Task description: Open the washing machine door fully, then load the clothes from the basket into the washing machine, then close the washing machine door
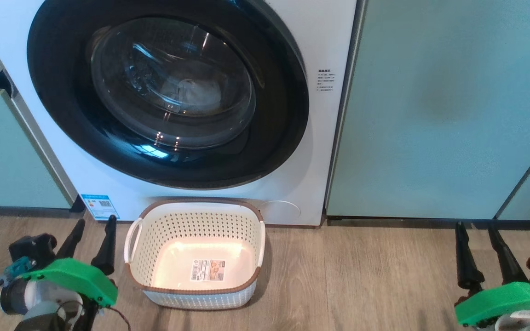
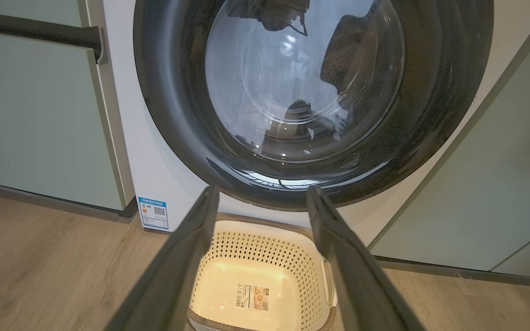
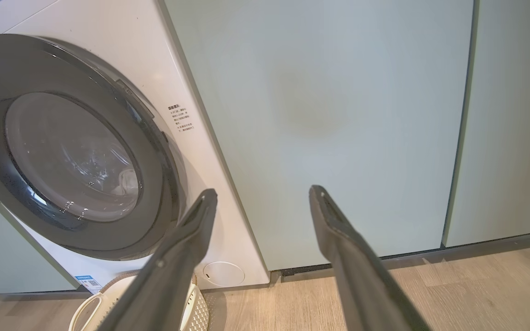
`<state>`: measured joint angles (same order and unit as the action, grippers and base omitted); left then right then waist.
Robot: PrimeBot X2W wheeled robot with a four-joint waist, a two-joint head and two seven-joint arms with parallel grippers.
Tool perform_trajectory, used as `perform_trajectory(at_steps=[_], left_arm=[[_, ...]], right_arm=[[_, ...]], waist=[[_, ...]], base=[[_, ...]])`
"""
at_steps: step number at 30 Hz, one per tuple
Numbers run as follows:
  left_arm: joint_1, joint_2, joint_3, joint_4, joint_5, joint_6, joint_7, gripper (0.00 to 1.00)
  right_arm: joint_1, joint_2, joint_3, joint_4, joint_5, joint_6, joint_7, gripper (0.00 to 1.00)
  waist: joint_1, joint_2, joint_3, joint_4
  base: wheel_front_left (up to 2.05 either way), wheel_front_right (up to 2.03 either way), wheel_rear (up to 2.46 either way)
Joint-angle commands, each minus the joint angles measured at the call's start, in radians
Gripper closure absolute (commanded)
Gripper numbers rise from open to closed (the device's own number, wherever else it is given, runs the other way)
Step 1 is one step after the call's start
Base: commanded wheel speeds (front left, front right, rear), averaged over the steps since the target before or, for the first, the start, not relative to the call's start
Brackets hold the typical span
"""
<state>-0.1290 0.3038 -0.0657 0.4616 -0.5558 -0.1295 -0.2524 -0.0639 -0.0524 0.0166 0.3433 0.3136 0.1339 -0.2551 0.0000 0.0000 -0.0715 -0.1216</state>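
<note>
Left claw (image 1: 95, 220) at lower left and right claw (image 1: 475, 227) at lower right are both spread and hold nothing, over the floor (image 1: 361, 276). Just beside the left claw is the basket (image 1: 191, 225), at the foot of the washer (image 1: 325, 151). At upper left the door (image 1: 58, 101) is shut, with a pale shape (image 1: 196, 94) behind its glass.

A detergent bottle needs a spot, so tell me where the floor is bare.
Wide bare floor lies between the basket and the right gripper, before the pale green cabinet. The basket itself is empty. Crowded: the narrow strip between the left gripper and the basket.
</note>
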Motion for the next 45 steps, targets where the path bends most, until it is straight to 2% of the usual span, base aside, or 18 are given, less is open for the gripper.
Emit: perform_trajectory(at_steps=[1, 4, 5, 11, 45], left_arm=[[-0.073, 0.034, 0.04, -0.023, -0.007, -0.001, -0.009, 0.0], [-0.074, 0.032, 0.037, -0.022, -0.013, -0.001, -0.009, 0.0], [-0.005, -0.001, -0.001, 0.004, -0.01, 0.0, 0.0, 1.0], [0.075, -0.062, -0.018, 0.075, -0.016, 0.0, 0.008, 1.0], [0.061, -0.113, 0.034, -0.003, -0.291, 0.0, 0.103, 1.0]], right_arm=[[-0.03, 0.001, 0.026, -0.029, -0.01, -0.003, -0.007, 0.0], [-0.029, 0.001, 0.029, -0.028, -0.01, -0.003, -0.007, 0.0], [0.0, 0.0, 0.006, 0.001, 0.0, 0.0, 0.0, 1.0], [0.062, 0.004, 0.017, 0.089, 0.009, 0.0, 0.004, 1.0], [0.034, 0.003, -0.022, 0.039, 0.35, -0.001, 0.101, 1.0]], waist=[[0.0, 0.0, 0.0, 0.0], [0.0, 0.0, 0.001, 0.002], [0.0, 0.0, 0.001, 0.002], [0.0001, 0.0, 0.001, 0.004], [0.0001, 0.0, 0.021, 0.035]], base=[[0.0, 0.0, 0.0], [0.0, 0.0, 0.0], [0.0, 0.0, 0.0], [0.0, 0.0, 0.0], [0.0, 0.0, 0.0]])
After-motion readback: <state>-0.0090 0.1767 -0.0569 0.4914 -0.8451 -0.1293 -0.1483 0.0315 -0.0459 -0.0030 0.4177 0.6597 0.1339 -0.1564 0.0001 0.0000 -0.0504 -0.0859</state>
